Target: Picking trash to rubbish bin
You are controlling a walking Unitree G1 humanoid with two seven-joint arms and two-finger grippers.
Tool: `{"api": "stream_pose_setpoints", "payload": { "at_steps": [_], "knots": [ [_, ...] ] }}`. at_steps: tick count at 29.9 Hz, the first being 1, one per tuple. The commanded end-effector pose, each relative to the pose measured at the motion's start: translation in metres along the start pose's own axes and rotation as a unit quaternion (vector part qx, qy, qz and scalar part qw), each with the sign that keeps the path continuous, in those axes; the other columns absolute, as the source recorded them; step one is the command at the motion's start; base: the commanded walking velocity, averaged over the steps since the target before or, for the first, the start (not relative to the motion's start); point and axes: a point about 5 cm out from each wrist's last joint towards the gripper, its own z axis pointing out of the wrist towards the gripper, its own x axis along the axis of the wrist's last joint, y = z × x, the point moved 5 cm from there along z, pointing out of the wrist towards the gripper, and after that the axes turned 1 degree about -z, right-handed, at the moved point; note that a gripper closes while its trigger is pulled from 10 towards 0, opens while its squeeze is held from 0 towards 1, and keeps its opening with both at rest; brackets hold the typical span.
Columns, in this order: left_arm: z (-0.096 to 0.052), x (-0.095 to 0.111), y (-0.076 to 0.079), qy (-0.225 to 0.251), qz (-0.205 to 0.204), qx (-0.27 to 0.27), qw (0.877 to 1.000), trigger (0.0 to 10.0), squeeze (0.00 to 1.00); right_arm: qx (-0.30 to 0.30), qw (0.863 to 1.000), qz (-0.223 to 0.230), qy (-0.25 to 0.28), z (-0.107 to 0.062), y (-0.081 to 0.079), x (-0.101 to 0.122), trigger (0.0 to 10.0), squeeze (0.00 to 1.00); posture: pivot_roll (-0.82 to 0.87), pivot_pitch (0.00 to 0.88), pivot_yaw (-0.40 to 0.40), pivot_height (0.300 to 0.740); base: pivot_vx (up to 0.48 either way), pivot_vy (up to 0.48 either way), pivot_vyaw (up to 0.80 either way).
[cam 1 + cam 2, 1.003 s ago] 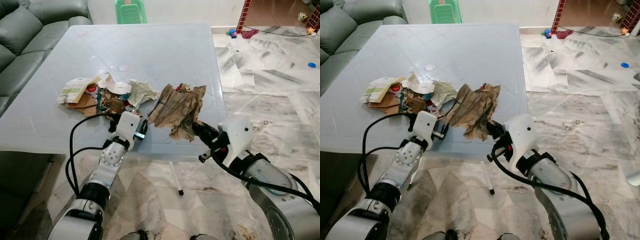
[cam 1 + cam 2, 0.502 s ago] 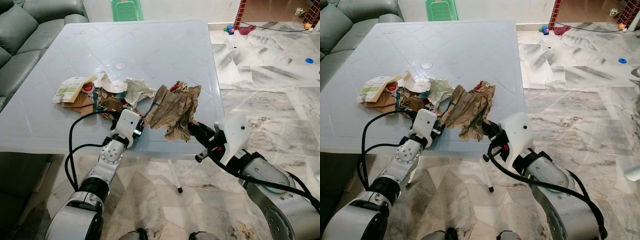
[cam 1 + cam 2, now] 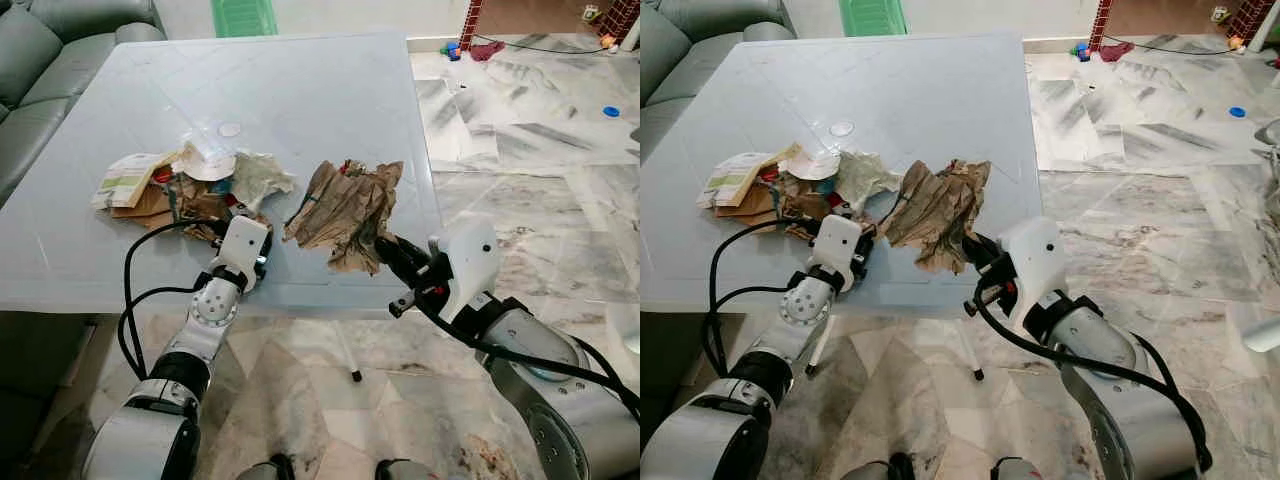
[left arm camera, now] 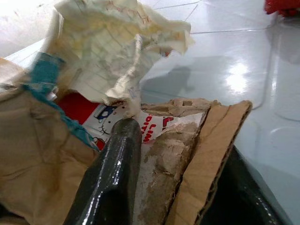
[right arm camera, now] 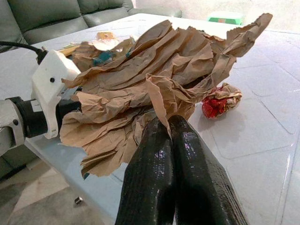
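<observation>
risk sits with the right hand (image 3: 385, 250), pressed together on one edge of the crumpled brown paper (image 3: 345, 212) above the desk (image 3: 330, 90): it may tear free. left hand (image 4: 178, 187) pinches torn cardboard (image 4: 206, 154) in the trash pile (image 3: 185, 185).

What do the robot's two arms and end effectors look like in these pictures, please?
Both arms are silver with grey jointed segments and looping black cables. Each wrist carries a white housing. The left end effector and right end effector each have two long, glossy black fingers.
</observation>
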Motion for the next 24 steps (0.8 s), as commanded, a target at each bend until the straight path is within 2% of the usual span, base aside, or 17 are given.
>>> {"api": "stream_pose_setpoints", "payload": {
  "at_steps": [1, 6, 8, 9, 10, 11, 16, 17, 18, 20, 21, 22, 24],
  "knots": [
    [-0.008, -0.022, -0.003, -0.043, -0.007, 0.005, 0.999, 0.0, 0.00, -0.001, 1.000, -0.002, 0.005, 0.000, 0.001, 0.002, 10.0, 0.00, -0.22, 0.182, 0.038, 0.740, 0.000, 0.000, 0.00],
    [-0.005, -0.010, -0.005, -0.012, -0.035, 0.009, 0.999, 0.0, 0.00, -0.004, 1.000, -0.004, 0.007, 0.002, 0.002, 0.003, 10.0, 0.00, -0.21, 0.177, 0.038, 0.740, 0.000, 0.000, 0.00],
    [-0.002, 0.001, -0.004, 0.013, -0.063, 0.005, 0.998, 0.0, 0.00, -0.006, 1.000, -0.005, 0.009, 0.004, 0.003, 0.003, 10.0, 0.00, -0.20, 0.172, 0.037, 0.740, 0.000, 0.000, 0.00],
    [0.000, 0.013, -0.005, 0.040, -0.087, 0.001, 0.995, 0.0, 0.00, -0.008, 1.000, -0.006, 0.011, 0.005, 0.004, 0.004, 10.0, 0.00, -0.20, 0.167, 0.037, 0.740, 0.000, 0.000, 0.00],
    [0.000, 0.013, -0.005, 0.040, -0.087, 0.001, 0.995, 0.0, 0.00, -0.008, 1.000, -0.006, 0.011, 0.005, 0.004, 0.004, 10.0, 0.00, -0.20, 0.167, 0.037, 0.740, 0.000, 0.000, 0.00],
    [0.002, 0.022, -0.007, 0.060, -0.104, 0.000, 0.993, 0.0, 0.00, -0.009, 1.000, -0.006, 0.012, 0.007, 0.005, 0.004, 10.0, 0.00, -0.20, 0.164, 0.037, 0.740, 0.000, 0.000, 0.00],
    [0.005, 0.057, -0.018, 0.138, -0.203, -0.001, 0.969, 0.0, 0.00, -0.014, 1.000, -0.010, 0.018, 0.012, 0.007, 0.006, 10.0, 0.00, -0.19, 0.147, 0.039, 0.740, 0.000, 0.000, 0.00],
    [0.005, 0.057, -0.018, 0.138, -0.203, -0.001, 0.969, 0.0, 0.00, -0.014, 1.000, -0.010, 0.018, 0.012, 0.007, 0.006, 10.0, 0.00, -0.19, 0.147, 0.039, 0.740, 0.000, 0.000, 0.00],
    [0.007, 0.068, -0.024, 0.157, -0.248, 0.004, 0.956, 0.0, 0.00, -0.015, 1.000, -0.012, 0.021, 0.014, 0.008, 0.006, 10.0, 0.00, -0.18, 0.142, 0.041, 0.740, 0.000, 0.000, 0.00],
    [0.008, 0.077, -0.027, 0.173, -0.281, 0.002, 0.944, 0.0, 0.00, -0.016, 1.000, -0.012, 0.023, 0.015, 0.009, 0.007, 10.0, 0.00, -0.18, 0.137, 0.041, 0.740, 0.000, 0.000, 0.00],
    [0.010, 0.084, -0.029, 0.180, -0.322, -0.007, 0.929, 0.0, 0.00, -0.017, 0.999, -0.014, 0.025, 0.018, 0.010, 0.007, 10.0, 0.00, -0.17, 0.122, 0.043, 0.740, 0.000, 0.000, 0.00],
    [0.010, 0.084, -0.029, 0.180, -0.322, -0.007, 0.929, 0.0, 0.00, -0.017, 0.999, -0.014, 0.025, 0.018, 0.010, 0.007, 10.0, 0.00, -0.17, 0.122, 0.043, 0.740, 0.000, 0.000, 0.00],
    [0.010, 0.095, -0.034, 0.198, -0.348, -0.007, 0.917, 0.0, 0.00, -0.018, 0.999, -0.014, 0.030, 0.020, 0.011, 0.008, 10.0, 0.00, -0.16, 0.115, 0.044, 0.740, 0.000, 0.000, 0.00]
  ]
}}
